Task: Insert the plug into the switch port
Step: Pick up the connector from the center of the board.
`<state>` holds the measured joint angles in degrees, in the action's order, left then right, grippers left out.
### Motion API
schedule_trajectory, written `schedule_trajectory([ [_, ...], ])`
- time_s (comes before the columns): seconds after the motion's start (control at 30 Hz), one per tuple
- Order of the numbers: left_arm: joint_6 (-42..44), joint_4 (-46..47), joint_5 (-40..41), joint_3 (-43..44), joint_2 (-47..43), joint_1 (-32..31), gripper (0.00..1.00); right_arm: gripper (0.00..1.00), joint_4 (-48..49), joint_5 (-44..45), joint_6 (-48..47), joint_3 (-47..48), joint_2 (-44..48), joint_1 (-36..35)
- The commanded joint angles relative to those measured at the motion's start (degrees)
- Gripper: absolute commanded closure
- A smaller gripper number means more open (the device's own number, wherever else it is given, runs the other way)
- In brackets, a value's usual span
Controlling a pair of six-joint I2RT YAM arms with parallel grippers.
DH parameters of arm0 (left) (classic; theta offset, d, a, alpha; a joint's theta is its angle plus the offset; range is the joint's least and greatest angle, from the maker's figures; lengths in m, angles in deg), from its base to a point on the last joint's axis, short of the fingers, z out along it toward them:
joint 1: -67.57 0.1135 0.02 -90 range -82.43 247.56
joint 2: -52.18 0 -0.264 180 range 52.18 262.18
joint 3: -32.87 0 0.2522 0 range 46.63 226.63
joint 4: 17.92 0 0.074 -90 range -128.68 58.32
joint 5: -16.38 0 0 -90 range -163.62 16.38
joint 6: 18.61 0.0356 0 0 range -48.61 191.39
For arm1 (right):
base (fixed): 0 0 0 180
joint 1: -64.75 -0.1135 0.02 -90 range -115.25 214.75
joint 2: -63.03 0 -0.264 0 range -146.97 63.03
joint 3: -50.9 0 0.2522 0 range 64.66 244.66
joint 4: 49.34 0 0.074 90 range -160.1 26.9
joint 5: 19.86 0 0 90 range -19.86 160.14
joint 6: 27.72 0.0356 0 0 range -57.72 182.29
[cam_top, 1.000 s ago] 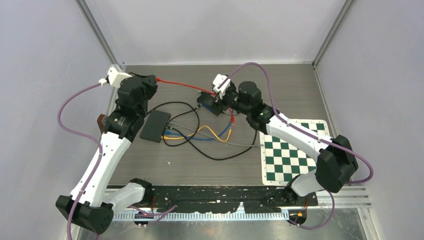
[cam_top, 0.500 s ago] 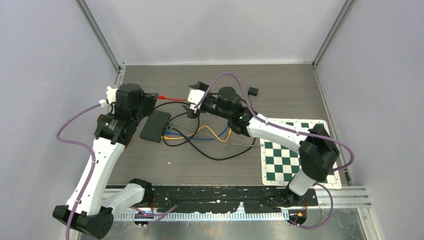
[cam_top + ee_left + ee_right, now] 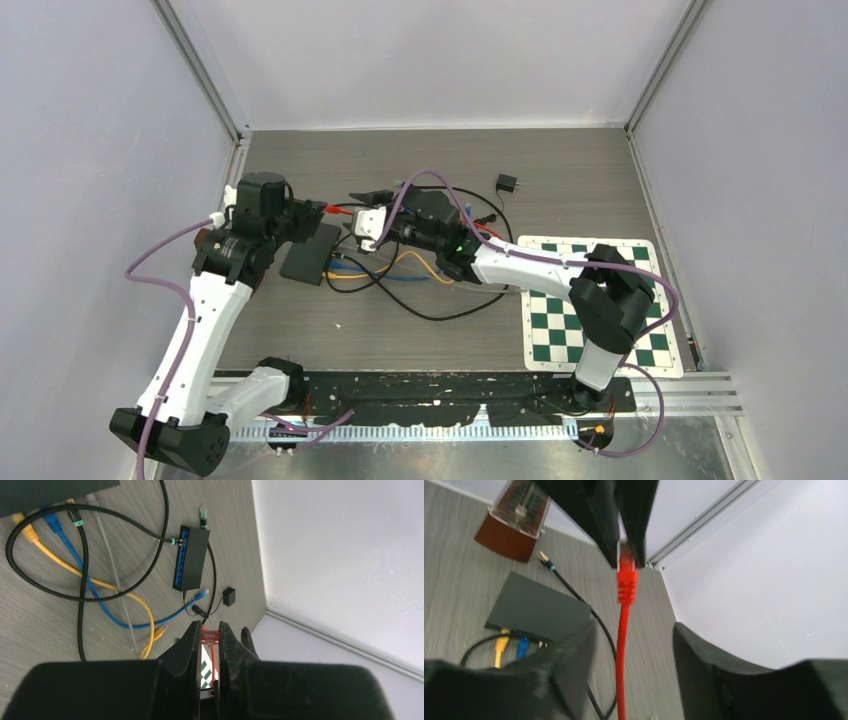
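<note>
My left gripper [image 3: 318,211] is shut on the red plug [image 3: 210,635] and holds it above the table, just beyond the dark grey switch [image 3: 310,252]. In the right wrist view the left fingers [image 3: 606,525] pinch the red plug [image 3: 626,562], and its red cable [image 3: 622,645] hangs down between my right gripper's open jaws. My right gripper [image 3: 634,630] is open and straddles the cable without touching it. In the top view the right gripper [image 3: 360,210] sits right next to the left one. A blue switch [image 3: 191,557] lies further right.
Yellow, blue and grey cables [image 3: 400,270] run into the dark switch [image 3: 536,610], along with a looping black cable [image 3: 440,312]. A small black adapter [image 3: 507,184] lies at the back. A green checkered mat [image 3: 575,310] lies at the right. A brown block [image 3: 514,530] stands by the left wall.
My right arm swung left from the blue switch to the red cable beside the left gripper. My left gripper moved nearer and rightward with the red plug.
</note>
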<state>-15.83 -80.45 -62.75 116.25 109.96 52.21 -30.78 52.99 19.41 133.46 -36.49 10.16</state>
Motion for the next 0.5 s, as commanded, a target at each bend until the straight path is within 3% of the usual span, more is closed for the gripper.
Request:
schedule_trajectory([
  [0.0, -2.6, -0.5, -4.3, -0.6, -0.8, 0.9, 1.00, 0.45, 6.6, -3.2, -0.5, 1.7, 0.6, 0.2],
  [0.1, -3.3, 0.3, -6.3, -1.5, -0.9, 1.3, 1.00, 0.59, 7.4, -5.1, 1.0, 1.6, 0.7, 0.2],
  [0.47, -5.9, 4.5, -14.8, -6.3, -0.9, 2.2, 1.00, 0.59, 8.3, -5.1, 2.3, 1.6, -1.2, -0.6],
])
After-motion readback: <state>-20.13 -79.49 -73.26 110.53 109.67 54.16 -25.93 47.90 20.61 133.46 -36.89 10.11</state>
